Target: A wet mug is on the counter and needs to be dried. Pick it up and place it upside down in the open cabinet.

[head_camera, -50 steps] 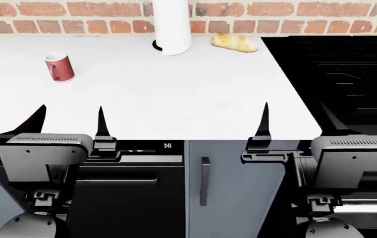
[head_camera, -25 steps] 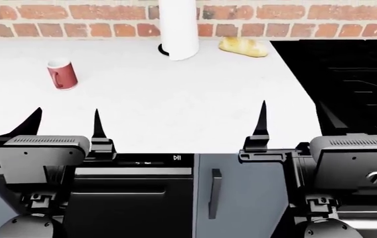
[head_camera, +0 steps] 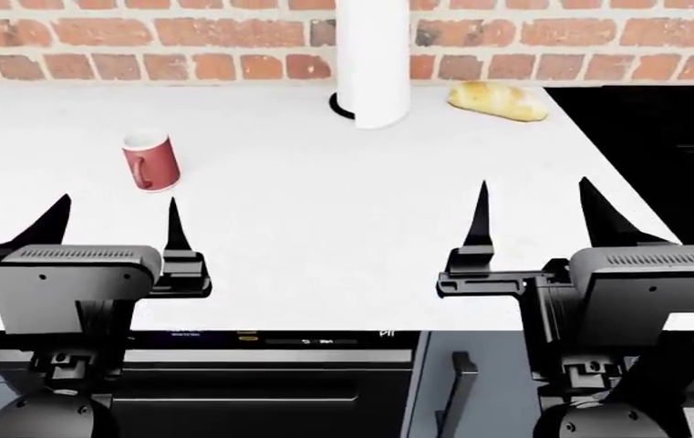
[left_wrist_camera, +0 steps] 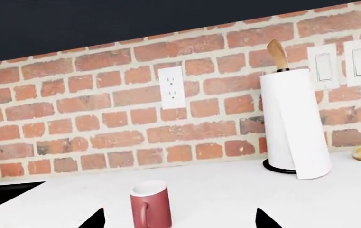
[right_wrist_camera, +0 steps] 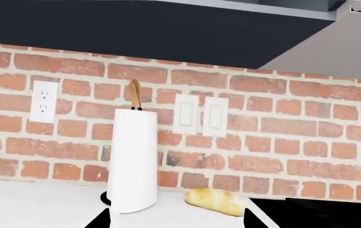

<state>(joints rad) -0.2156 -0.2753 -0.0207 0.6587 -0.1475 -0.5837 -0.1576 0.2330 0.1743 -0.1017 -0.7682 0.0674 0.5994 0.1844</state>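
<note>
Mug (head_camera: 150, 161) stands upright on tabletop (head_camera: 322, 228), just ahead of left pincer (head_camera: 112, 222); both pincers open, empty.

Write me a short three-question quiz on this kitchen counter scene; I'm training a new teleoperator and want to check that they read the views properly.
1. True or false: the small dark-red cylindrical mug stands upright on the broad white stone-like counter, held by no gripper.
2. Multiple choice: what lies beside the tall white paper-towel roll, on the stovetop side? A) a knife B) a golden bread loaf C) a plate
3. Fill in: the mug sits just ahead of the ___ gripper, not the right gripper.

Key: 1 true. 2 B. 3 left.
</note>
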